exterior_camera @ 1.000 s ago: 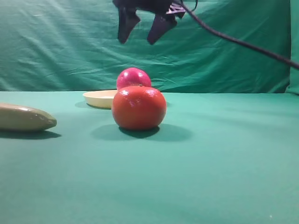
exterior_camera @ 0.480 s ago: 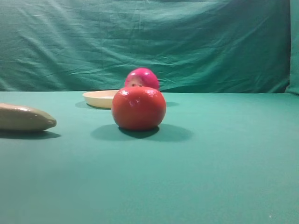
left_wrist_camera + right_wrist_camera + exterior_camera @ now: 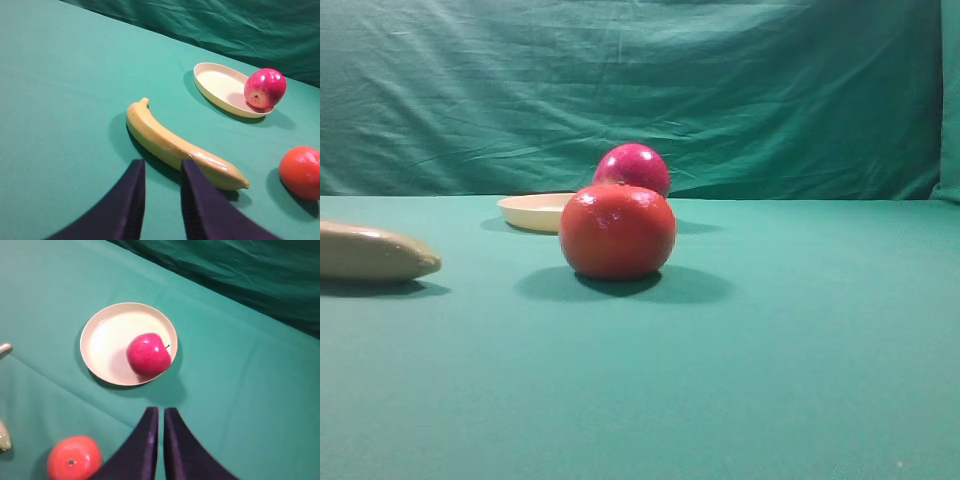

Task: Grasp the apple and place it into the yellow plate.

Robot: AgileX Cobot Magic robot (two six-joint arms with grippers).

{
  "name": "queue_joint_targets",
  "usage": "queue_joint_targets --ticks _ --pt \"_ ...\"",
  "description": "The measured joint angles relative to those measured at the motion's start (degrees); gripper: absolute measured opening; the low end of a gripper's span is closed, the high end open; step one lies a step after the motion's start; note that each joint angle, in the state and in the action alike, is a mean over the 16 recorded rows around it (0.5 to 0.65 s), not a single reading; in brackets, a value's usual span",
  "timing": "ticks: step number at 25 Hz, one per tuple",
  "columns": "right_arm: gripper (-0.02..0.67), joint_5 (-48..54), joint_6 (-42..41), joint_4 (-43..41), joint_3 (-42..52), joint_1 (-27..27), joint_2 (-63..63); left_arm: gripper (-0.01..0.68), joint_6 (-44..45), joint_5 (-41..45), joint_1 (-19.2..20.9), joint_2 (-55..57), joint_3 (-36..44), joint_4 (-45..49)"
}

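The dark crimson apple [image 3: 148, 354] lies inside the yellow plate [image 3: 102, 332], against the plate's right rim, with nothing touching it. From the side, the apple [image 3: 632, 168] shows behind the orange-red fruit, with the plate [image 3: 533, 211] to its left. My right gripper [image 3: 160, 414] hangs above the cloth near the plate, fingers together and holding nothing. In the left wrist view my left gripper [image 3: 162, 167] hovers by the banana with a small gap between its fingers; the apple [image 3: 265, 88] and plate [image 3: 220, 85] lie far ahead. Neither gripper shows in the exterior view.
An orange-red round fruit [image 3: 617, 231] stands in front of the plate. A beige banana [image 3: 180, 147] lies to the left, just ahead of my left fingers. Green cloth covers the table and hangs as a backdrop.
The right gripper, open above the apple a second ago, has left the exterior view and shut. The apple has rolled slightly to the right in the plate.
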Motion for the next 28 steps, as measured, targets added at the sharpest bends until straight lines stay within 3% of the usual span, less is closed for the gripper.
queue_joint_targets --ticks 9,28 --pt "0.0 -1.4 0.3 0.0 14.9 0.0 -15.5 0.157 0.0 0.0 0.0 0.0 0.0 0.0" --pt "0.0 -1.8 0.3 -5.7 28.3 -1.6 -40.3 0.157 0.0 0.0 0.0 0.0 0.0 0.0"
